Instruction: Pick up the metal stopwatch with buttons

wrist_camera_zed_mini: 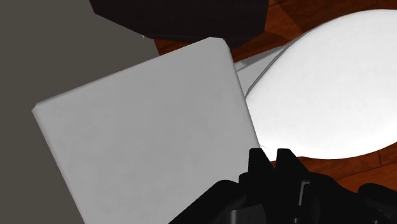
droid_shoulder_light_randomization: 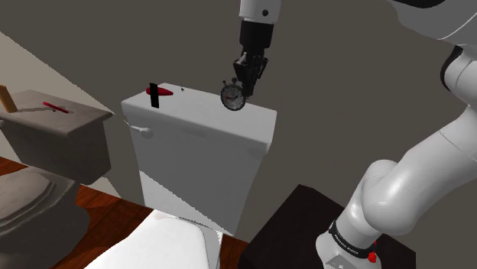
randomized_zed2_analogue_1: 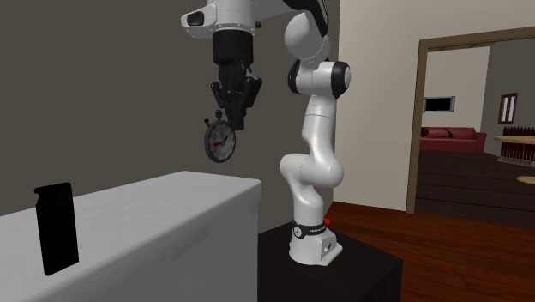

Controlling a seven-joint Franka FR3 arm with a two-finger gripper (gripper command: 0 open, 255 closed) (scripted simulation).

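Clamped on the stopwatch: two black fingers of the claw pinching it at the top, by the little buttons. Hanging straight down under the claw, buttons up and round face below, so the long way runs up and down. Up in the air, over the end of the lid nearest the arm, on the white toilet, close to the dark wall. From the side, in the second exterior view: stopwatch a little above the lid and not touching it, claw right on top. In the wrist view, fingers of the claw close together, looking down on the flat lid. No reaching left to do, it seems; only lifting higher, with the stopwatch straight below the fingers and free to swing if moved fast. Best kept slow and squeezed tight. Counting: one stopwatch, one claw, one arm, one stand. One black block standing on the lid, well apart from the stopwatch, toward the shoulder view's left, with one small red bit beside it. Two toilets: the white one under the claw and a grey toilet off at the shoulder view's left.
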